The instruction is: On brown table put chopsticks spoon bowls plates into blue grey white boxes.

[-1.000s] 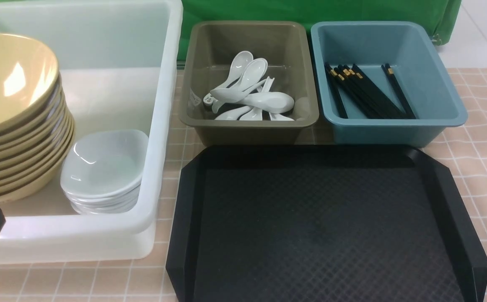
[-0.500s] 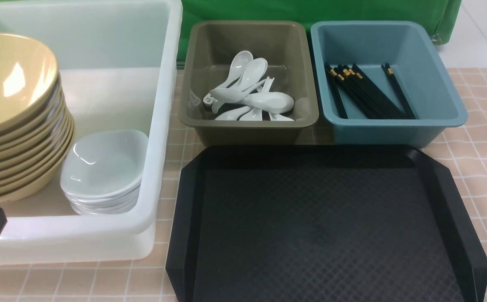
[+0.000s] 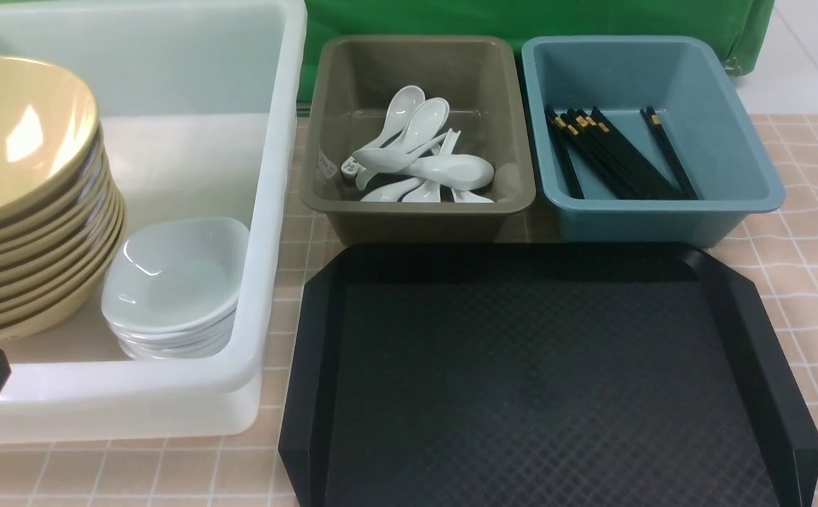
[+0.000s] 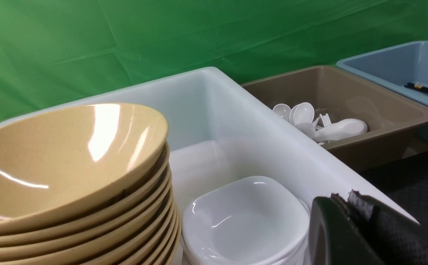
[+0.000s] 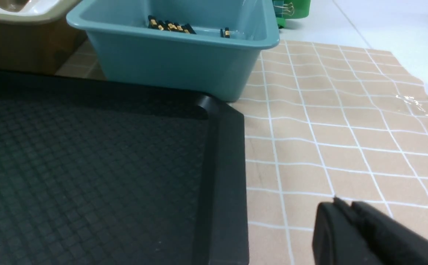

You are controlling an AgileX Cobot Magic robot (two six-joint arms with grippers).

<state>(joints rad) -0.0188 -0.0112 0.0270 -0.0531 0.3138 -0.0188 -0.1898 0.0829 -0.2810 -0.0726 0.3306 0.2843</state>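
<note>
everything looks sorted: bowls (image 3: pixel 22 148) and plates (image 3: pixel 178 274) in the white box (image 3: pixel 127 380), spoons (image 3: pixel 451 171) and chopsticks (image 3: pixel 613 155) boxed too. both the left gripper (image 4: pixel 346 198) and right gripper (image 5: pixel 341 206) are closed on nothing.

Your front view looks down between the arms over all three boxes, the wrist views sit lower and nearer, and all share the blue box (image 3: pixel 669 205).
</note>
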